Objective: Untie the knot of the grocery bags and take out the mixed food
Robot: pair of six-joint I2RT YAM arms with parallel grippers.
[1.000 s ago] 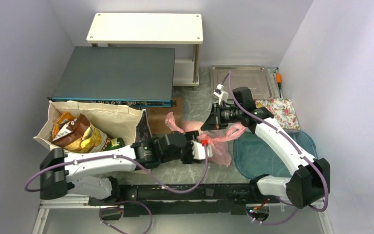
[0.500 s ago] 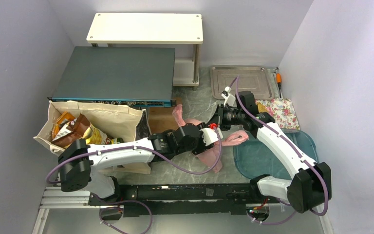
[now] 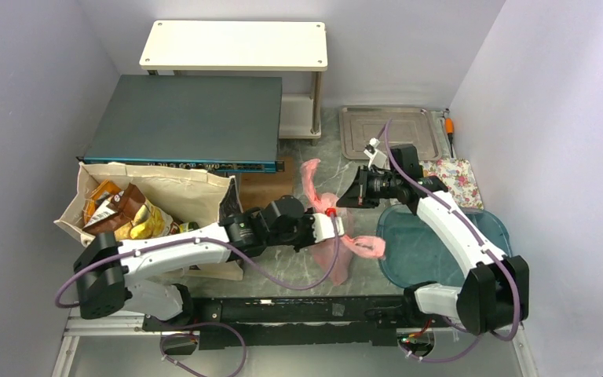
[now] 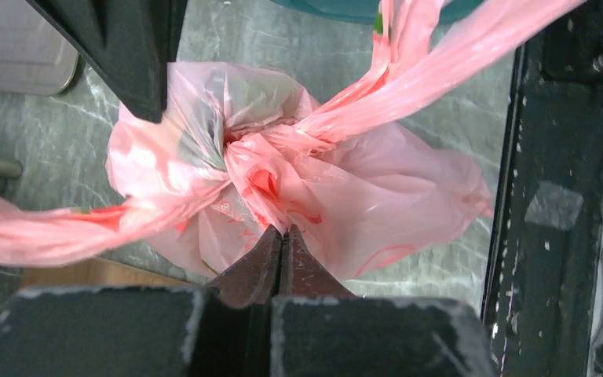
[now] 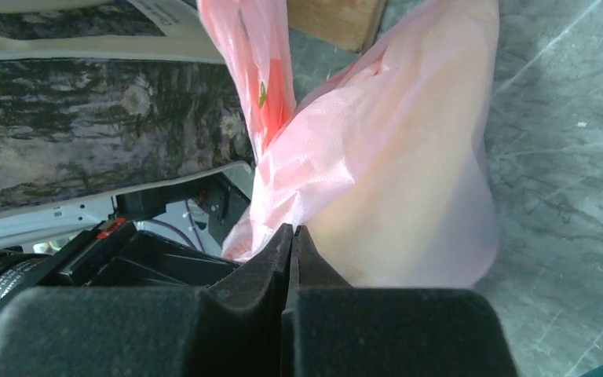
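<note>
Two grippers meet over the middle of the table (image 3: 323,153) in the overhead view. The left gripper (image 3: 338,232) and the right gripper (image 3: 340,203) both reach the pink plastic bag (image 3: 328,255), which sits between the canvas tote (image 3: 196,192) and the teal tray (image 3: 447,236). We see its handle ends (image 3: 311,179) sticking out, one toward the far side and the other toward the tray. The chip bags (image 3: 122,210) lie inside the tote, well apart from both grippers. From the left wrist we see the knot (image 4: 263,145) tied tight on top of the bag, with the handle ends running out to either side. The left gripper's fingers are pressed together on a fold of the film just below the knot, and the right gripper's dark finger touches the bag's far bulge. From the right wrist we see that gripper's fingers pressed together too, in front of the bag's film, with the tote's dark patterned panel behind.
</note>
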